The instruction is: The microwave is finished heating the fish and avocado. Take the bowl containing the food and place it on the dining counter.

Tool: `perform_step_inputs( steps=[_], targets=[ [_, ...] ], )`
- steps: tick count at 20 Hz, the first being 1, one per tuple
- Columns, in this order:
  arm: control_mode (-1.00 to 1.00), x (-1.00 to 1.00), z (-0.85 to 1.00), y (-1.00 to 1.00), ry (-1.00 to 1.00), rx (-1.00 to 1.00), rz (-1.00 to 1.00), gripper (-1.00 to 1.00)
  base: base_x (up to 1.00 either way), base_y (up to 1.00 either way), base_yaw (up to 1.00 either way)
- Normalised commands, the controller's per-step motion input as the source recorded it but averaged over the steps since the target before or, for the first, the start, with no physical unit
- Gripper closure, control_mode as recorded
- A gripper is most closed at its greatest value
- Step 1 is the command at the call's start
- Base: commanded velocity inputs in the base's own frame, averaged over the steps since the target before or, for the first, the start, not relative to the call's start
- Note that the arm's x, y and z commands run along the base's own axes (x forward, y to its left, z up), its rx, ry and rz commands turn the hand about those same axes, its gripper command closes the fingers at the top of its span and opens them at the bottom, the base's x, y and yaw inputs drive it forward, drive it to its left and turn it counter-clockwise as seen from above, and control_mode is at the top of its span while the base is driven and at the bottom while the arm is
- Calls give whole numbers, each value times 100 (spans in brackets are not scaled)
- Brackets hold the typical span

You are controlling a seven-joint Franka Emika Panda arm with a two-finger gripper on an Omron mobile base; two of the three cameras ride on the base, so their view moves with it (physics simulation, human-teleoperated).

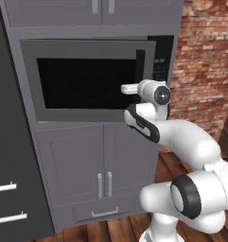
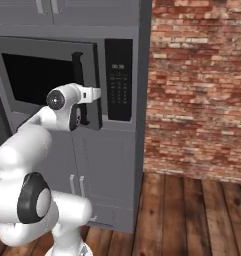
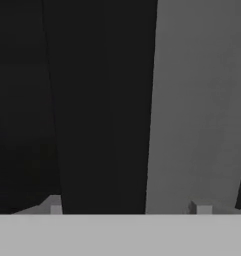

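Tall grey cabinet column [image 1: 77,165] takes up the left and centre of the left base view; in the right base view it sits at left, with a red brick wall [image 2: 202,90] to its right and a wood plank floor [image 2: 192,215] along the bottom. The microwave [image 1: 87,80] is built into the column in the upper half of both base views; its dark glass door [image 1: 82,82] looks swung slightly ajar, right edge standing off the frame. Black keypad panel [image 2: 118,80] lies right of the door, upper centre of the right base view. Black vertical handle [image 2: 78,70] runs along the door's right edge. The white arm reaches up to that edge, and the gripper [image 1: 129,88] sits at the handle's lower part, centre of the left base view. In the hand view the handle reads as a broad dark vertical band at centre with pale grey door frame to its right, and two small fingertips [image 3: 199,208] stand wide apart low in frame, straddling the band: pincer open, but one finger hooked against the handle. Bowl and food cannot be made out behind the dark glass.
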Motion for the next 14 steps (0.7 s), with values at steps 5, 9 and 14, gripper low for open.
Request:
perform_step_inputs(
  steps=[5, 9, 14],
  targets=[
    [-100, -97, 74, 69, 0, 0, 0, 100, 0, 0, 0],
    [-100, -100, 77, 82, 0, 0, 0, 100, 0, 0, 0],
    [-100, -100, 83, 95, 0, 0, 0, 100, 0, 0, 0]
  ],
)
